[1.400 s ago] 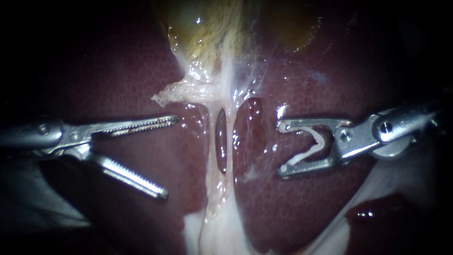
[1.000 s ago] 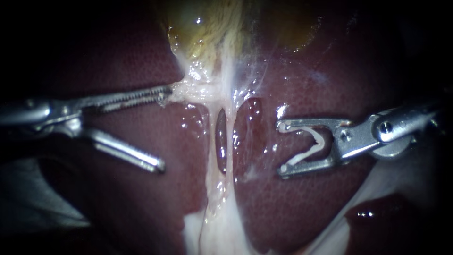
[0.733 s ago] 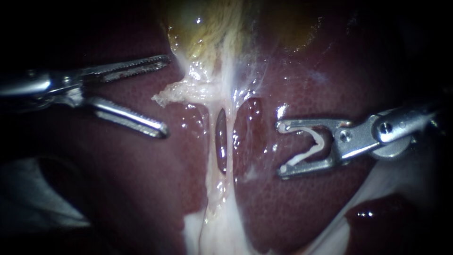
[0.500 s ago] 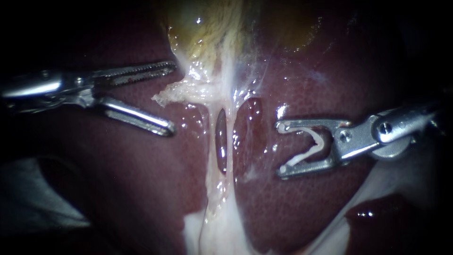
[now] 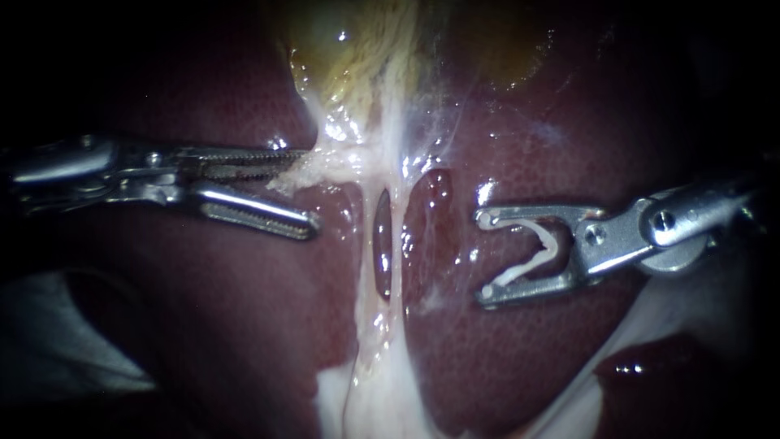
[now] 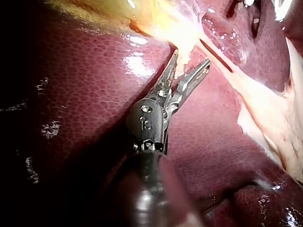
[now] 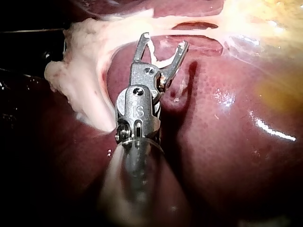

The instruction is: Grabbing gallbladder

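The yellow-green gallbladder (image 5: 357, 49) lies at the top of the endoscope view, on the dark red liver (image 5: 528, 366). From its lower end a ragged whitish tissue flap (image 5: 294, 169) sticks out to the left. My left instrument (image 5: 307, 193) has its toothed jaws open around that flap; the upper jaw lies against it and a gap shows above the lower jaw. In the left wrist view the flap (image 6: 182, 71) sits between the jaws of my left instrument (image 6: 192, 56). My right instrument (image 5: 483, 256) stands off to the right, its wide jaws holding a white clip (image 5: 532, 248).
Two pale strands (image 5: 396, 236) run down from the gallbladder around a dark slit to a white tissue band (image 5: 382, 398). In the right wrist view my right instrument (image 7: 163, 40) faces a lumpy white tissue mass (image 7: 80, 85).
My left instrument rose from below the flap to above it, then came down and forward, and its jaws narrowed around the flap. My right instrument has stayed still.
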Robot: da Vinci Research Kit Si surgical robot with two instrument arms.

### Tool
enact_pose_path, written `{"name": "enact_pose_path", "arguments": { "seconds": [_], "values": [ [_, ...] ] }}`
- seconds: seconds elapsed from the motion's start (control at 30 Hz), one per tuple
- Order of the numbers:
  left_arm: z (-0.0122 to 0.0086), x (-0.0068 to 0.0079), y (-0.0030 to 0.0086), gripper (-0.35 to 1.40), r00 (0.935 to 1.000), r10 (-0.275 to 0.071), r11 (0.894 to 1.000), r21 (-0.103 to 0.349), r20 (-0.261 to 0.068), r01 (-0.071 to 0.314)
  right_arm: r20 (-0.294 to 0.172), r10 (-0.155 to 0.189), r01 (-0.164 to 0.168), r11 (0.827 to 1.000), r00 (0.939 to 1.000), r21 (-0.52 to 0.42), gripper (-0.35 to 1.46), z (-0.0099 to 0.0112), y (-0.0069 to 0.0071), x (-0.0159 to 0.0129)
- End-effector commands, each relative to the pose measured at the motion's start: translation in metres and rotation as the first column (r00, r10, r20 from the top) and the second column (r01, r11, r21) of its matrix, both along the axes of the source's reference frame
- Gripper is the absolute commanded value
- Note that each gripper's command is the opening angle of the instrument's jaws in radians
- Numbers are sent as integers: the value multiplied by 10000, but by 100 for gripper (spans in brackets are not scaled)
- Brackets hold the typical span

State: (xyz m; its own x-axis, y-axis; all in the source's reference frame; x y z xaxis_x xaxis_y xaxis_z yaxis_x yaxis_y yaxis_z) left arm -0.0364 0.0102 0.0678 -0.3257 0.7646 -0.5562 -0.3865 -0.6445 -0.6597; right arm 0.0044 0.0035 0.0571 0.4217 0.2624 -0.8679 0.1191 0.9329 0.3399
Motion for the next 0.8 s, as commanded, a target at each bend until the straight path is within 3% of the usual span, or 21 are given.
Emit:
{"name": "enact_pose_path", "arguments": {
  "seconds": [0.03, 0.5, 0.8],
  "values": [
    [0, 0, 2, 26, 10000, 1, 10000, 2, 3, -1, 1, 2, -2, 10000, 10000, 0, 50, 0, 0, 0],
    [-10, 2, 11, -35, 9996, -266, 9978, 604, -12, 267, 3, 5, -5, 10000, 10000, 0, 50, 0, 0, 1],
    [-41, 7, 13, -35, 9987, -509, 9907, 1259, -94, 516, 2, 4, -4, 10000, 10000, 0, 50, 0, 0, 1]
  ]
}}
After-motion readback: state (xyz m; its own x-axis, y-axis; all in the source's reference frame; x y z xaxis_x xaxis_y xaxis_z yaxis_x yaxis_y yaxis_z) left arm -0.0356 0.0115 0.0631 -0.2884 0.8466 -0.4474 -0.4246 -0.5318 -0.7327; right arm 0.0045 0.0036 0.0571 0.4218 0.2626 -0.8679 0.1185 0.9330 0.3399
